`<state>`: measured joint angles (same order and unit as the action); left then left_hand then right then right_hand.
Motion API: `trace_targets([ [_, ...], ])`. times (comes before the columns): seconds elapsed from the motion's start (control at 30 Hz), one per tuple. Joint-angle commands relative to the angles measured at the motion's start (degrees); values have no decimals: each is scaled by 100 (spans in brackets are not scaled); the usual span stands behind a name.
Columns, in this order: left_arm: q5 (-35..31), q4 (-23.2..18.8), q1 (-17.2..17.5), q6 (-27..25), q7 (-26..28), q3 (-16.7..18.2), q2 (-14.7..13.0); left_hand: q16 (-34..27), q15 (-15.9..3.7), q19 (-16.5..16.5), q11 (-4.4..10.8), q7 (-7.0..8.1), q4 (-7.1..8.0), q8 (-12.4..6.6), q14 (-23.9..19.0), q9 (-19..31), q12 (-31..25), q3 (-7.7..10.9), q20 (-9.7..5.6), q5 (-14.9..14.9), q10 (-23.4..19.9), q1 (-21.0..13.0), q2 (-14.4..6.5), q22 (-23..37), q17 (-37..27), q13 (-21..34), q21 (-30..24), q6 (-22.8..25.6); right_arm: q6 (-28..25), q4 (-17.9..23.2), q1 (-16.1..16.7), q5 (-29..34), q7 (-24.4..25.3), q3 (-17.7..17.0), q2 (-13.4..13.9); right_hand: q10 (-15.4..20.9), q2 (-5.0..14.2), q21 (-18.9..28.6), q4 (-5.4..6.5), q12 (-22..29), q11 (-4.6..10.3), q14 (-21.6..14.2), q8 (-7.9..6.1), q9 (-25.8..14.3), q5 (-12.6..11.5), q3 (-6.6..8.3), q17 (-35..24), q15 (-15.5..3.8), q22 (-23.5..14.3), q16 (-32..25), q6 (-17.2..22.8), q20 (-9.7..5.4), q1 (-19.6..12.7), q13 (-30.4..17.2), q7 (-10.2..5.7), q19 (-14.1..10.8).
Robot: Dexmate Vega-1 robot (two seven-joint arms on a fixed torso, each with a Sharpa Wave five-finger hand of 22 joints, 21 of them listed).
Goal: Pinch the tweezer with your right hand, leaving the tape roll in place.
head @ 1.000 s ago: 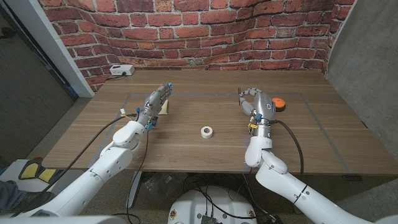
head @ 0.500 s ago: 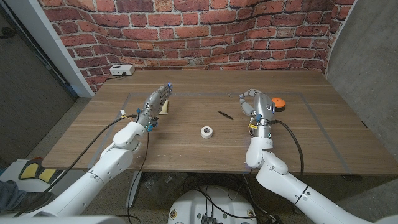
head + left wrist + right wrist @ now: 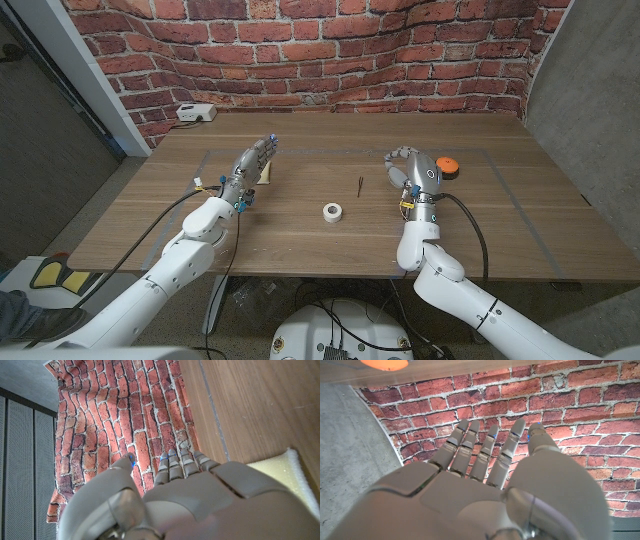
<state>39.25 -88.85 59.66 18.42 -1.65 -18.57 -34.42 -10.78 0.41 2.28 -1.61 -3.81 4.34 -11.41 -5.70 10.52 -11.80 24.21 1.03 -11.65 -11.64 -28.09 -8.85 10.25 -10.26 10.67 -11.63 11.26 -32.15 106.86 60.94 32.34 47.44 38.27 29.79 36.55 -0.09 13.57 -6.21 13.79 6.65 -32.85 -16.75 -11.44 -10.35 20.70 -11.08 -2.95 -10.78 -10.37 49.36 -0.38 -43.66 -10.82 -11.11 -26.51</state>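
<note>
One tweezer (image 3: 359, 184) on table, long axis near-far; right hand (image 3: 413, 172) beside it, fingers apart, empty.

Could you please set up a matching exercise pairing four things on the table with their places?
Things:
1. tweezer
2. tape roll
3. orange disc
4. yellow sponge

Places:
A. beside the left hand
B. table middle, nearest the robot
C. just right of the right hand
D. between the tape roll and the right hand

Pairs: 1-D, 2-B, 3-C, 4-A
</note>
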Motion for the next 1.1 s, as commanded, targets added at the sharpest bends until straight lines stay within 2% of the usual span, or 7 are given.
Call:
trace_targets([
  [0.03,-17,-55,36,-25,13,-3,-34,17,-32,39,40,0,7,29,12,10,30,48,4,15,-24,26,13,22,-12,19,-19,18,232,112,5,-173,-261,-34,231,-90,41,-43,91,-45,-92,77,307,3,11,-9,-20,73,-35,-23,-556,53,230,-30,183,65],
  [0.13,-12,-62,33,-41,-4,-9,-45,16,-32,39,42,7,6,29,10,10,30,51,4,16,-24,28,15,22,-12,19,-19,19,494,183,3,-341,-475,-99,393,-226,154,-85,176,-92,-244,258,559,4,-14,-16,-21,208,-39,3,-1087,105,449,-34,405,176],
  [0.23,-6,-65,29,-50,-15,-13,-48,16,-31,38,42,8,5,28,9,10,32,55,0,17,-20,30,16,22,-12,19,-20,23,729,210,27,-514,-578,-187,466,-321,257,-104,294,-119,-354,420,653,1,-31,-54,-29,246,-41,7,-1450,115,698,-38,529,244],
  [0.33,-11,-66,30,-43,-17,-15,-47,12,-34,39,40,8,5,28,1,10,32,58,-1,17,-18,32,17,21,-12,19,-20,22,1019,215,53,-698,-666,-285,550,-381,318,-120,373,-133,-416,487,661,1,-40,-87,-34,305,-42,-2,-1615,124,867,-40,729,299],
  [0.63,-28,-103,43,-54,5,-12,-65,12,-26,29,30,11,6,27,0,10,29,66,-8,21,-26,43,22,22,-12,19,-24,24,2108,20,79,-1327,-826,-619,660,-508,395,-122,553,-156,-617,685,640,3,-38,-198,-46,403,-44,4,-1830,126,1247,-47,924,349],
  [0.7,-36,-106,45,-52,12,-11,-67,11,-28,31,42,10,6,26,-3,10,28,68,0,21,-28,46,24,22,-12,19,-24,27,2187,21,79,-1363,-864,-664,681,-507,412,-116,598,-135,-692,744,490,-13,-40,-242,-31,398,-39,-8,-1516,108,1397,-48,1031,346],
  [1.1,-37,-112,60,-28,-22,12,-107,9,-33,25,34,8,12,25,-7,10,25,62,-8,34,-38,75,53,23,-13,19,-27,33,3521,-312,111,-2534,-1410,-1143,651,-577,393,-63,579,-137,-903,893,622,-15,-49,-280,1,411,-31,6,-1948,33,1543,-47,1113,210],
])
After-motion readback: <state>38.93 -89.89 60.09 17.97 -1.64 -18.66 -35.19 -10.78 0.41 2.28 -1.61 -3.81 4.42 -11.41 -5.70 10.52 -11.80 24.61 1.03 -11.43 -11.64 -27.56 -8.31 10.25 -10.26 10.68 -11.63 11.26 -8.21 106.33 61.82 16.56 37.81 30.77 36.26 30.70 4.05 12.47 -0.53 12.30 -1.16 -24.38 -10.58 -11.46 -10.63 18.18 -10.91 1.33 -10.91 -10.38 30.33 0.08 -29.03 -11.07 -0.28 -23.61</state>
